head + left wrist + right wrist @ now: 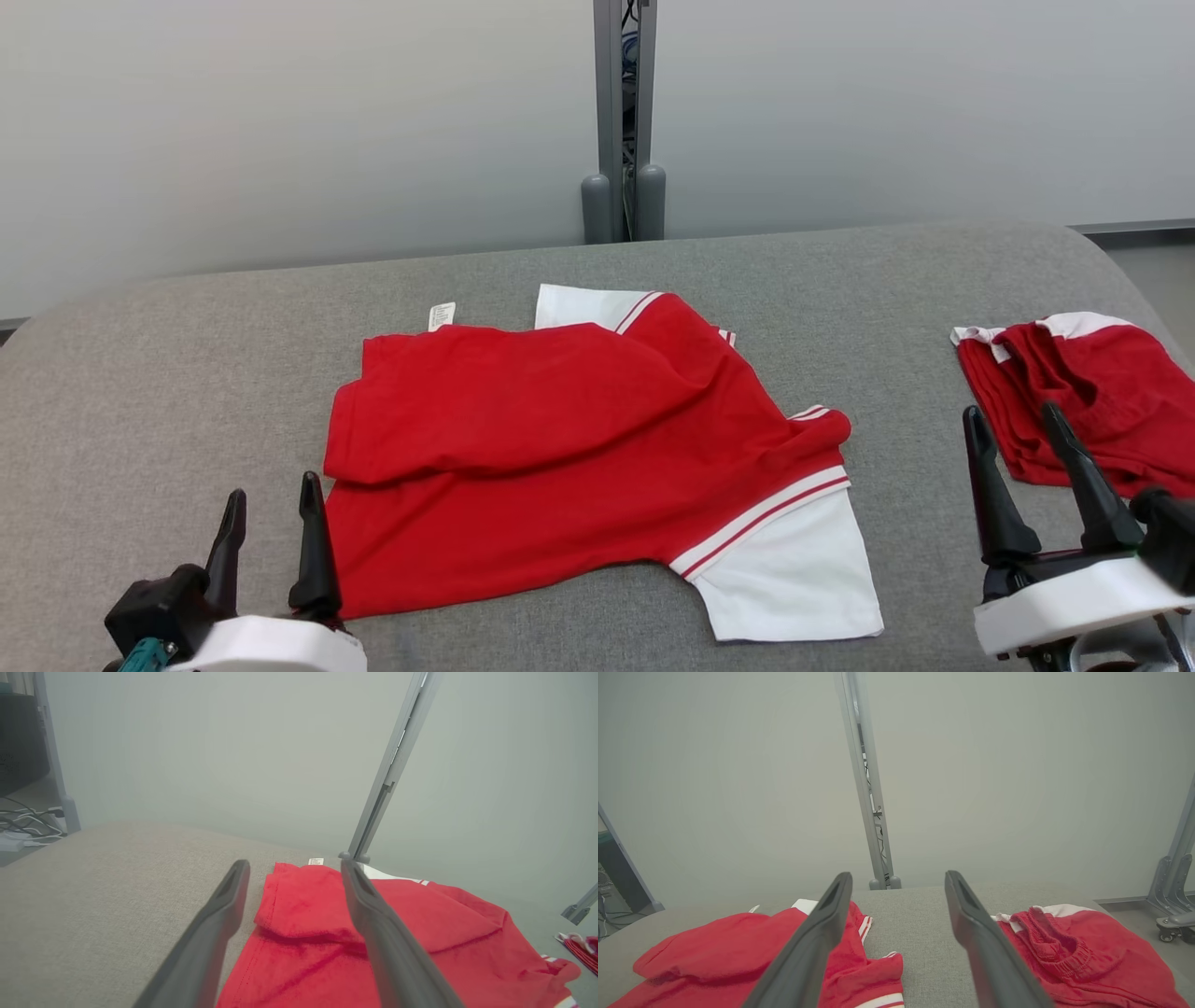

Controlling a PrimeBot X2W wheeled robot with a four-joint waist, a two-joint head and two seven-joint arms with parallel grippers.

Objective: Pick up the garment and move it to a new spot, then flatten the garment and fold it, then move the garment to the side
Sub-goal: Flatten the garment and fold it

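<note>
The red garment [579,448] is lying half-folded at the frame's centre, looking light, limp and prone to sagging, its lower-left hem corner offering the likeliest hold, while the left gripper [273,487] and right gripper [1012,411] are both gaping empty.

Red shirt [560,439] white-sleeved, grey table [187,373]

Grey padded table [187,373], red shorts [1102,383] bunched near its right edge, grey post [609,93] behind, pale wall panels [280,121], cables [28,828] on floor.
</note>
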